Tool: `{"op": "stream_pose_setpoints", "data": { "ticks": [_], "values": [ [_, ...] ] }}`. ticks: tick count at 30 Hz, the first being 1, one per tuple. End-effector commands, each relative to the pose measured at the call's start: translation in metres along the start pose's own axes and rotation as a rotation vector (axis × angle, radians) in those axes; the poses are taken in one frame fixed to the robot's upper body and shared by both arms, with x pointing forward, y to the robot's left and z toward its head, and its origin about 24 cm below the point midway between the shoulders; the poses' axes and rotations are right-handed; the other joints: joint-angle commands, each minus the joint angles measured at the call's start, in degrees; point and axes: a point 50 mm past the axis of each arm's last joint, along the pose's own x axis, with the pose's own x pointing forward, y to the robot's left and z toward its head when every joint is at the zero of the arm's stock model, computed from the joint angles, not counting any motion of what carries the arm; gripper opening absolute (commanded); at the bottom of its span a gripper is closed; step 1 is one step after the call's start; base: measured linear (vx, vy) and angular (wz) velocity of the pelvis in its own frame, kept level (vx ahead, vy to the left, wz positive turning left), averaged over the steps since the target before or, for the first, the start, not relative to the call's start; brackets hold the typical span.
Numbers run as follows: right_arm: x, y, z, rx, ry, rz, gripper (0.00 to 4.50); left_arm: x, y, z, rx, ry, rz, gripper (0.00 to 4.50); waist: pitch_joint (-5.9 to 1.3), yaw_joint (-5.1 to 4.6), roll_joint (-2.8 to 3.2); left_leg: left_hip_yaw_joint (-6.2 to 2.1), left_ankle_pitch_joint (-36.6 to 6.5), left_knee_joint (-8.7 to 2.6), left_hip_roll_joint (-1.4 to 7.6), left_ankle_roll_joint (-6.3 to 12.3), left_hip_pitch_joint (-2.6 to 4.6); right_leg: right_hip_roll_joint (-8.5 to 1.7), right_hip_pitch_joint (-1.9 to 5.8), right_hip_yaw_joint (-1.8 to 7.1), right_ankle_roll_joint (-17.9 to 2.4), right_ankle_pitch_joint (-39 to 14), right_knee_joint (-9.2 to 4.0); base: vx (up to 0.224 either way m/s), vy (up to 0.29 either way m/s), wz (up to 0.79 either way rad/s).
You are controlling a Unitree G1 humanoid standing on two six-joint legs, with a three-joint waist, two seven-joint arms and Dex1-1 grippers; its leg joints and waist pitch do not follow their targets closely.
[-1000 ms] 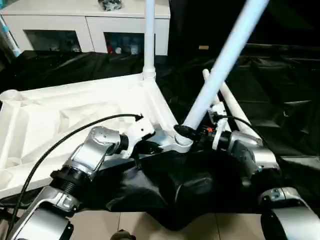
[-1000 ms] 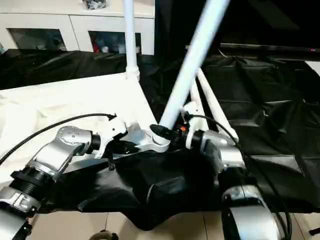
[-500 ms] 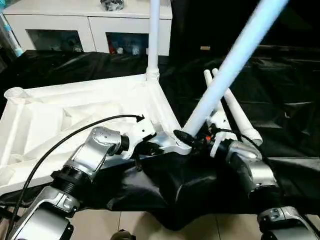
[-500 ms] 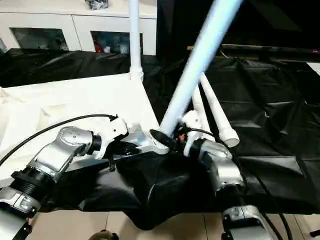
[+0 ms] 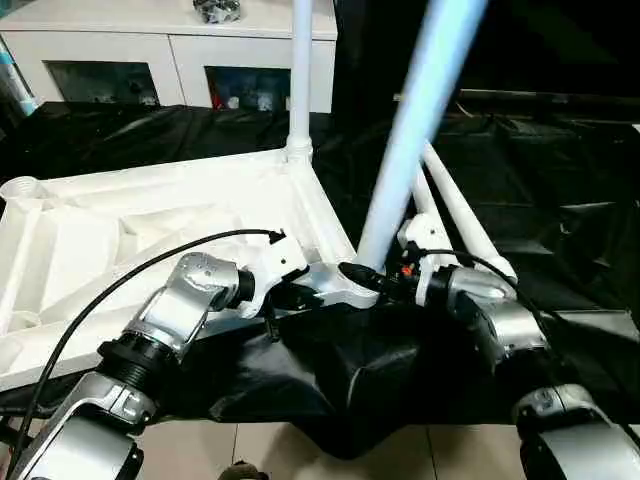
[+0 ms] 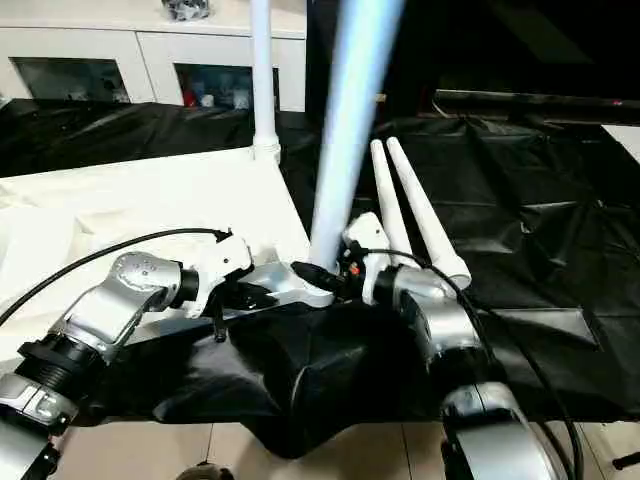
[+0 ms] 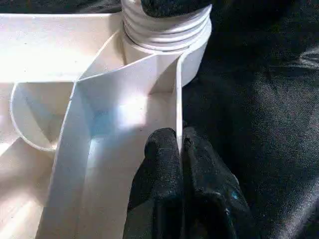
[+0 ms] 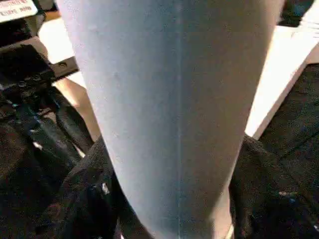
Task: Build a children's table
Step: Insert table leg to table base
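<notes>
Here the children's table top (image 5: pixel 150 230) lies ribbed side up at the near edge of the black-draped work table (image 5: pixel 560 180). One leg (image 5: pixel 299 70) stands upright in the far corner socket. The left gripper (image 7: pixel 178 149) is pinched closed on the top's thin rim wall, just beside the near corner socket (image 7: pixel 167 30). The right gripper (image 5: pixel 372 281) clasps the base of a second leg (image 5: pixel 410 130), which leans slightly at that socket. Two loose legs (image 6: pixel 415 205) lie side by side on the drape, near the right gripper.
</notes>
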Motion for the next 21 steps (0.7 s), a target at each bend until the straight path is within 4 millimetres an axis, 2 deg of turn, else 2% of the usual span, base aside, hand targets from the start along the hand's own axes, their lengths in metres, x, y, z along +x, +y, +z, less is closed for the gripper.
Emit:
{"op": "stream_pose_setpoints", "data": {
  "ticks": [1,4,8,15,20,21],
  "values": [
    [-0.005,0.004,-0.023,0.088,0.082,0.047,2.48,-0.006,-0.001,0.000,0.032,-0.001,-0.023,0.00,-3.82,-0.03,0.07,0.18,-11.3,-3.64,0.74,1.42,1.01,-2.60,2.34,2.04,-13.6,-3.0,-3.91,0.000,0.000,0.00],
    [-0.006,0.004,-0.024,0.088,0.090,0.067,2.48,-0.006,-0.003,0.001,0.042,-0.006,-0.046,0.00,-3.86,-0.01,0.15,0.26,-10.1,-3.49,0.71,2.09,0.92,-2.47,2.41,1.90,-14.6,-0.5,-3.60,0.000,0.000,0.00],
    [-0.007,0.007,-0.027,0.067,0.122,0.153,2.48,-0.009,-0.007,0.005,0.092,-0.024,-0.118,0.00,-3.82,0.14,0.24,0.27,-11.5,-3.55,0.88,2.15,1.00,-2.62,2.37,1.87,-14.9,-2.2,-3.70,0.000,0.000,0.00],
    [-0.013,0.015,-0.038,0.009,0.174,0.252,2.48,-0.020,-0.009,-0.003,0.143,0.025,-0.175,0.00,-3.77,0.26,0.33,0.23,-13.2,-3.75,1.01,1.60,1.18,-2.67,2.23,1.94,-14.8,-4.1,-3.76,0.000,0.000,0.00],
    [-0.012,0.016,-0.040,0.010,0.164,0.248,2.48,-0.024,-0.007,-0.005,0.139,0.037,-0.164,0.00,-3.84,0.22,0.37,0.23,-12.8,-3.71,0.97,1.51,1.24,-2.61,2.24,1.95,-15.2,-3.0,-3.63,0.000,0.000,0.00],
    [-0.009,0.012,-0.040,0.016,0.150,0.170,2.48,-0.023,-0.002,-0.004,0.123,0.028,-0.120,0.00,-3.84,0.18,0.34,0.23,-12.9,-3.75,0.96,1.47,1.23,-2.61,2.22,1.93,-15.3,-3.0,-3.61,0.000,0.000,0.00]
  ]
}}
